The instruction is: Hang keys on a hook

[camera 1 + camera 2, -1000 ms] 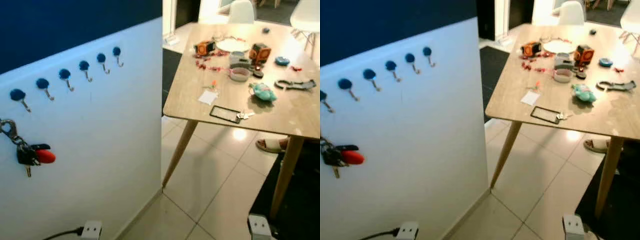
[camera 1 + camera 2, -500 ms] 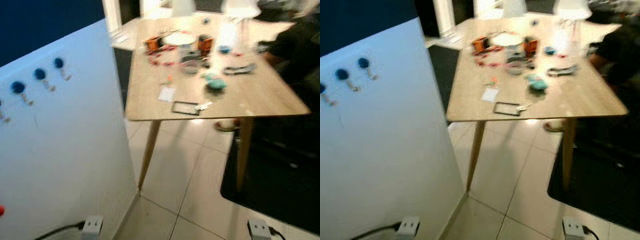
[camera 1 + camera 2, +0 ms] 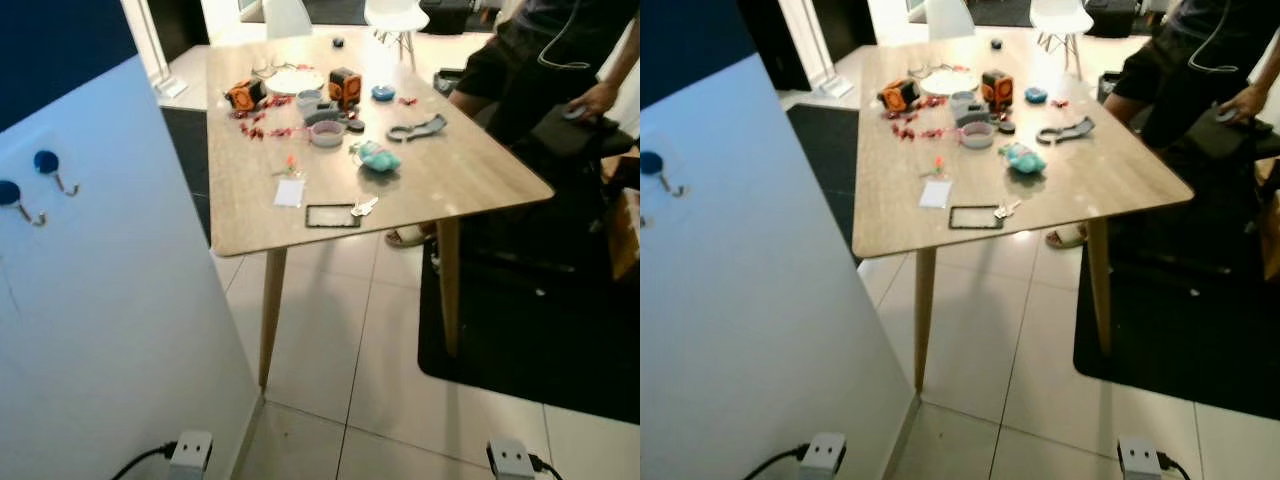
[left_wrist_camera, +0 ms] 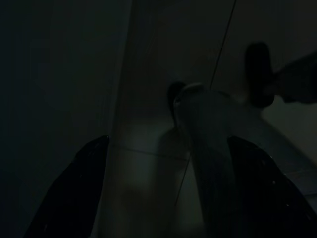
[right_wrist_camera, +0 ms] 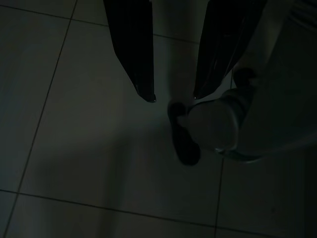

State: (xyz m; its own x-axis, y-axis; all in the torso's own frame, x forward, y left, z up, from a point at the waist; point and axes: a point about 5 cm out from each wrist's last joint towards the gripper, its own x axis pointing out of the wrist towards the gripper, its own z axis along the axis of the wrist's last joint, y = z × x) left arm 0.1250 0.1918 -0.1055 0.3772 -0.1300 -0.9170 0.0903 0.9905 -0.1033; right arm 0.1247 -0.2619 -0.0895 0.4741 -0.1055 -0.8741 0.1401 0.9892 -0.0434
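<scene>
Two blue-knobbed hooks (image 3: 45,162) stick out of the white wall panel (image 3: 120,300) at the left edge. A small set of keys (image 3: 362,207) lies on the wooden table (image 3: 470,180), beside a black rectangular frame (image 3: 330,215). Both arms hang idle over pale floor tiles. In the right wrist view my right gripper (image 5: 173,96) is open with nothing between its fingers. In the very dark left wrist view my left gripper (image 4: 168,144) has its fingers (image 4: 74,193) spread wide, open and empty.
The table also carries orange boxes (image 3: 345,85), a white plate (image 3: 293,80), a bowl (image 3: 327,133), a teal toy (image 3: 378,157) and a paper note (image 3: 289,192). A person in dark clothes (image 3: 540,60) stands at its far right. A black rug (image 3: 530,340) lies beyond the table legs.
The camera has swung to the right. The key bunch with the red fob on the wall has left the picture, fewer hooks show, and the person has come into view.
</scene>
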